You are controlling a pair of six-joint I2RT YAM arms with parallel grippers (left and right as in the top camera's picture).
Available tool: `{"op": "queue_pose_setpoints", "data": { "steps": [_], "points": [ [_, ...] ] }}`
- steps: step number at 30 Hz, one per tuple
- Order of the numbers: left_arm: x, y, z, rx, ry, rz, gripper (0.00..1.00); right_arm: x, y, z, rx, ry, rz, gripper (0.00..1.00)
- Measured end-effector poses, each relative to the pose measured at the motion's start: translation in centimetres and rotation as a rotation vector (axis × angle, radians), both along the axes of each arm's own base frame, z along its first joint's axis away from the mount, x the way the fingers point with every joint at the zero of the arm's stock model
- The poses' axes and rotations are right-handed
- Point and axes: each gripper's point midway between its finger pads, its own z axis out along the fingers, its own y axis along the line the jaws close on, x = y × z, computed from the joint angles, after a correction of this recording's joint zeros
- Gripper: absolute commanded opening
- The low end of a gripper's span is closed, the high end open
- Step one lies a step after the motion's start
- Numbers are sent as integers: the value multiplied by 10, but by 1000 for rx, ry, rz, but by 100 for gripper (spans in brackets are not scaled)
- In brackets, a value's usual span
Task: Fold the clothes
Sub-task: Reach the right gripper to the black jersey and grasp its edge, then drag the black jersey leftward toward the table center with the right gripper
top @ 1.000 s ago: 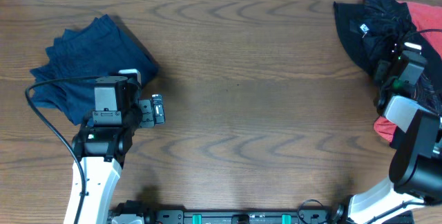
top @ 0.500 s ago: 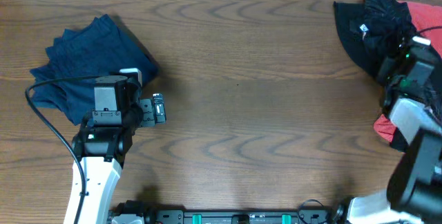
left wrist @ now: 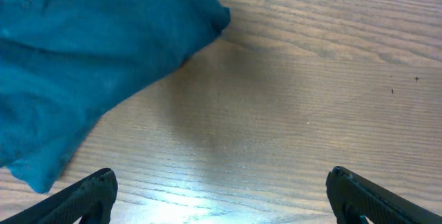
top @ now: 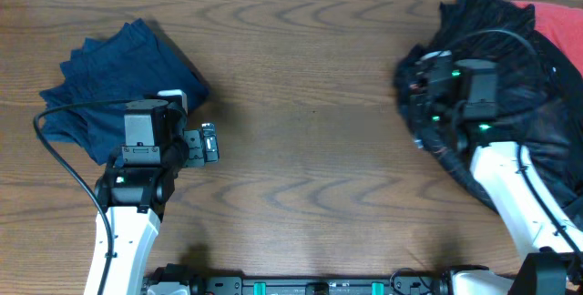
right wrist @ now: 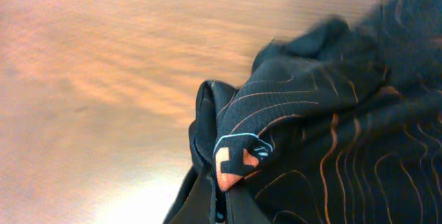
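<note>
**Right claw pinching the black jersey, left claw wide open**

So the right claw point(right wrist: 215, 198) is closed all the way and has a bunched fold of the black jersey point(right wrist: 311, 134) nipped between its tips; the cloth rises out of the pinch in a crumpled ridge, thin orange contour lines all over it and a small white and orange mark right above the grip. The left claw point(left wrist: 221, 193) is spread as far apart as it goes, holding nothing, touching nothing, with bare table point(left wrist: 290, 113) between its two tips.

What the views give you differs a lot; the right wrist camera is the only one that shows the pinch itself, and its wood background is blurred. From overhead the right claw point(top: 421, 84) sits at the left edge of the black jersey point(top: 551, 113), which spreads over the right end of the table point(top: 310, 149) and under the arm; a red garment point(top: 557, 20) peeks out at the far right corner, which the wrist view doesn't show at all.

On the other side, the navy garment point(top: 109, 81) lies in a loose folded heap at the left; the left claw point(top: 206, 143) hangs just beside its near right corner. The left wrist camera shows that navy garment point(left wrist: 90, 51) filling its upper left, apart from the tips.
</note>
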Motion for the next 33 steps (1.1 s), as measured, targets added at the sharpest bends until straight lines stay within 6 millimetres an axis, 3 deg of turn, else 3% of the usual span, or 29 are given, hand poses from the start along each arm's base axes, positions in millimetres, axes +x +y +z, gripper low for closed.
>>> {"op": "queue_pose_setpoints", "data": {
  "steps": [5, 9, 14, 16, 18, 20, 23, 27, 31, 33],
  "points": [
    [0, 0, 0, 0, 0, 0, 98, -11, 57, 5, 7, -29, 161, 1],
    [0, 0, 0, 0, 0, 0, 98, -13, 91, 15, 18, -91, 252, 1],
    [0, 0, 0, 0, 0, 0, 98, 4, 131, 45, 62, -275, 318, 3],
    [0, 0, 0, 0, -1, 0, 98, 17, 142, 60, 92, -366, 297, 17],
    [0, 0, 0, 0, 0, 0, 98, 34, 152, 80, 140, -482, 255, 42],
    [1, 0, 1, 0, -3, 0, 98, 44, 154, 90, 176, -534, 201, 54],
    [0, 0, 1, 0, -2, 0, 98, 57, 142, 88, 185, -543, 81, 59],
    [0, -2, 0, -10, 0, -8, 98, 62, 96, 47, 48, -402, -111, 66],
    [0, -15, 2, -70, -2, -54, 98, 32, 31, -9, -174, -143, -254, 69],
    [-1, -25, 4, -118, -4, -84, 98, 14, 4, -21, -246, -49, -299, 70]
  ]
}}
